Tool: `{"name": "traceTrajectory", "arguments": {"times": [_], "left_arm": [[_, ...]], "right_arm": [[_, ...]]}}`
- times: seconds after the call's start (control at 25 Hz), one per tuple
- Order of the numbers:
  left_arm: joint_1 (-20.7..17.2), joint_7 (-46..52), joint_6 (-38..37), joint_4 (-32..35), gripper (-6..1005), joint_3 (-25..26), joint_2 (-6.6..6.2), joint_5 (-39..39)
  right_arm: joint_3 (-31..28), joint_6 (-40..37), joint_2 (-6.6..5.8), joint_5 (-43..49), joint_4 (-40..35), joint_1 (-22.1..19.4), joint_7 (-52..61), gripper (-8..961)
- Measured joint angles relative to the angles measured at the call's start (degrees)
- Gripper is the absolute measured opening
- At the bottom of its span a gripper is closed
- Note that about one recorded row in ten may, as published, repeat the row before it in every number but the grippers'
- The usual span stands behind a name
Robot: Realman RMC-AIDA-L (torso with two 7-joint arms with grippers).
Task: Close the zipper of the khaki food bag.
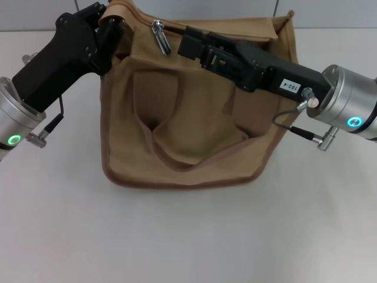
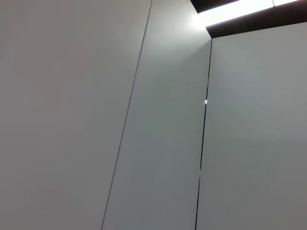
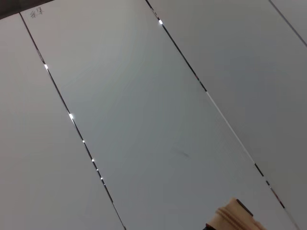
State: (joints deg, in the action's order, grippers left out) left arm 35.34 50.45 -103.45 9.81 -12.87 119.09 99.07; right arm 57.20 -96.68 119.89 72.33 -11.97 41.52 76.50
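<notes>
The khaki food bag (image 1: 182,135) stands on the white table, with its brown strap handle (image 1: 177,156) hanging down its front. The zipper's silver slider and pull tab (image 1: 159,36) sit on the top edge, toward the bag's left end. My left gripper (image 1: 111,30) is at the bag's top left corner, shut on the tan fabric there. My right gripper (image 1: 187,42) reaches in from the right along the top edge, with its tip just right of the pull tab and a small gap between them. A scrap of tan fabric (image 3: 236,216) shows in the right wrist view.
The white table (image 1: 188,236) surrounds the bag on the near side and both sides. Both wrist views show pale wall panels (image 2: 158,143) with dark seams (image 3: 72,117).
</notes>
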Motion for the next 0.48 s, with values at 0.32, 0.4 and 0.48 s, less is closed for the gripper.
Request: {"name": "traceTrajectory", "arguments": {"times": [0.32, 0.4, 0.48], "left_arm": [[0.3, -0.1, 0.0, -0.2, 24, 0.2, 0.0, 0.0], [0.6, -0.1, -0.2, -0.7, 25, 0.1, 0.01, 0.0], [1.1, -0.2, -0.8, -1.4, 25, 0.1, 0.03, 0.0]], "right_arm": [[-0.1, 2.8, 0.0, 0.0, 0.0, 0.7, 0.3, 325], [0.0, 3.3, 0.0, 0.0, 0.0, 1.0, 0.7, 282], [0.0, 4.7, 0.0, 0.1, 0.1, 1.7, 2.2, 284]]}}
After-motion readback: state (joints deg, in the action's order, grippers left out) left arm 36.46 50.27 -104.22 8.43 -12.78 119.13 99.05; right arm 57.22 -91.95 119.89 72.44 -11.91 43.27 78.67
